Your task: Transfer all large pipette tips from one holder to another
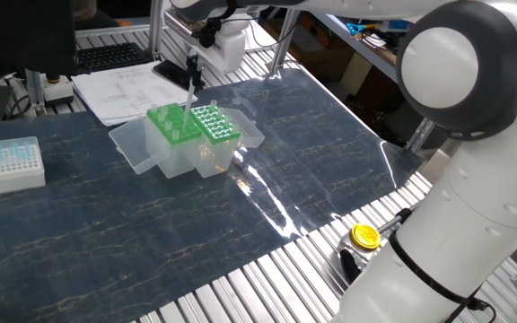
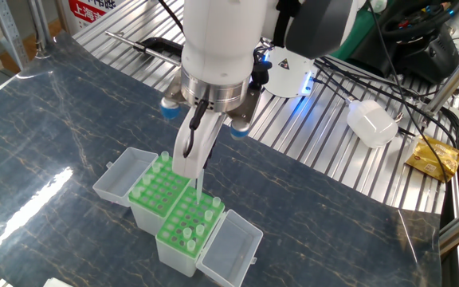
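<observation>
Dark marbled tabletop (image 1: 151,224), ribbed aluminium surround (image 1: 267,278)

In one fixed view we see two open tip holders (image 1: 191,135) side by side, touching, in the upper middle of the frame, on the table mat (image 1: 240,224). Their lids lie folded outward, one toward the left, one toward the right. The gripper (image 1: 191,76) hangs directly above them with a large pipette tip (image 1: 191,97) pointing down between its fingers. A small box of short tips (image 1: 9,164) sits well apart at the far left edge. Papers (image 1: 124,90) lie behind the holders. A round cap (image 1: 364,236) rests at lower right, off the mat. In the other fixed view the holders (image 2: 174,215) sit at lower centre.
</observation>
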You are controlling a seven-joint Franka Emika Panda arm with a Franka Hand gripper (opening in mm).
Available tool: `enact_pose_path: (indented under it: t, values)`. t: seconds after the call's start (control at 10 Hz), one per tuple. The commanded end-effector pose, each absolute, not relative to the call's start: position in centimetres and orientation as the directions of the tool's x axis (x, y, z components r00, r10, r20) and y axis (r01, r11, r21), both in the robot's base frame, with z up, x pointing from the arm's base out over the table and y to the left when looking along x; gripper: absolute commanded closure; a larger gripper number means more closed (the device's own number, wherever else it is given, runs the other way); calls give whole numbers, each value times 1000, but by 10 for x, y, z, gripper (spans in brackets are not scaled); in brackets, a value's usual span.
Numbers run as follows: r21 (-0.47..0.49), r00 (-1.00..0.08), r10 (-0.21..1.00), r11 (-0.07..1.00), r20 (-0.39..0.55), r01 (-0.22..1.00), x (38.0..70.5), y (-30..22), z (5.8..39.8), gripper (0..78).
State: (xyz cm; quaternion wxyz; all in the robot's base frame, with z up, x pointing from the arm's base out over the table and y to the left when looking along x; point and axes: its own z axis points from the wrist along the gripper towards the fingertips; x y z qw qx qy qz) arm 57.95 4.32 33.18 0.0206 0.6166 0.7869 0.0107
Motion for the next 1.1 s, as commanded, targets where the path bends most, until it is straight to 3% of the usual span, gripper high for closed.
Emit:
enact_pose_path:
  t: [0.1,1.1]
  values:
    - [46,-243,970,244,-24,969,580,43,333,764]
    - [52,-260,965,261,-32,964,576,39,319,764]
